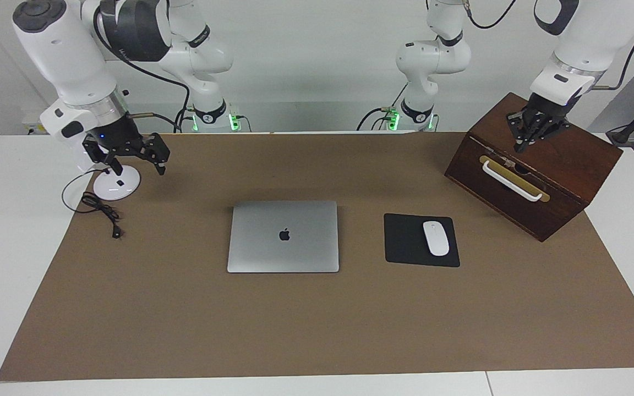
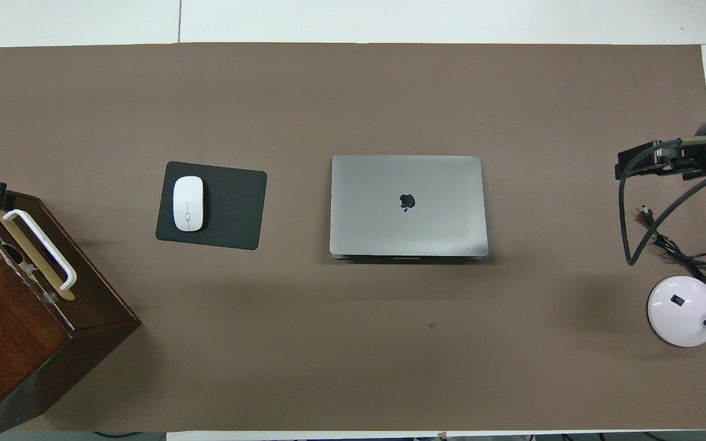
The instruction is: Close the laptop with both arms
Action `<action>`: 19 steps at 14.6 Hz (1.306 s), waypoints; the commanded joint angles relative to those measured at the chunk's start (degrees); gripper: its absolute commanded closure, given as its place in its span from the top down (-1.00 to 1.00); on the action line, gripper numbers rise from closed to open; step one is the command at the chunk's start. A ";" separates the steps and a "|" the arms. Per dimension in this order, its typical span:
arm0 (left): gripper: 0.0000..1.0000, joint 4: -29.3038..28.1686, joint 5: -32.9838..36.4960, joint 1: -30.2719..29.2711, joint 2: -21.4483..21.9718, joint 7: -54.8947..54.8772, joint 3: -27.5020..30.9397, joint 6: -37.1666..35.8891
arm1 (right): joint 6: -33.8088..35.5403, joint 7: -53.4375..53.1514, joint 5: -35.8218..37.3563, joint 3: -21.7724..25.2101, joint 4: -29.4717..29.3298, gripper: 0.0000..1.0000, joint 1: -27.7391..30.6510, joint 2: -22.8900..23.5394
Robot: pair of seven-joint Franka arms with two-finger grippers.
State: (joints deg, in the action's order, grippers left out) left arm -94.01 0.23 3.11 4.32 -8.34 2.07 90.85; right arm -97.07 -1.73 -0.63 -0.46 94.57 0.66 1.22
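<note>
Two raised claws: left (image 1: 522,147) pinched empty above box (image 1: 570,159), right (image 1: 136,163) agape.
</note>
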 commanded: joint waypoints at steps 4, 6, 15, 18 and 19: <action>-1.00 6.30 0.83 -1.70 -2.56 -0.27 -0.66 -4.98 | -1.55 1.11 -0.52 -0.33 2.11 1.00 0.75 -1.57; -1.00 6.21 0.92 -1.62 -2.56 0.08 -0.66 -4.63 | -1.55 1.11 -0.52 -0.33 2.11 1.00 0.75 -1.57; 1.00 5.95 1.09 -1.53 -2.47 3.42 -0.66 -3.48 | -1.81 1.20 -0.60 -0.33 2.11 1.00 0.83 -1.66; 1.00 5.51 1.00 -1.44 -2.21 3.51 -0.66 -3.40 | -1.72 1.38 -0.52 -0.33 2.11 1.00 1.27 -1.57; 1.00 5.42 1.00 -1.36 -2.29 3.77 -0.66 -3.05 | -1.64 2.16 -0.60 -0.25 2.11 1.00 1.45 -1.57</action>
State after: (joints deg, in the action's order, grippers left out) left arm -89.53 0.23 2.13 2.56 -5.58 1.98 87.72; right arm -97.27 -1.64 -0.63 -0.44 94.60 1.03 1.19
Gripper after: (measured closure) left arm 0.079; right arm 0.000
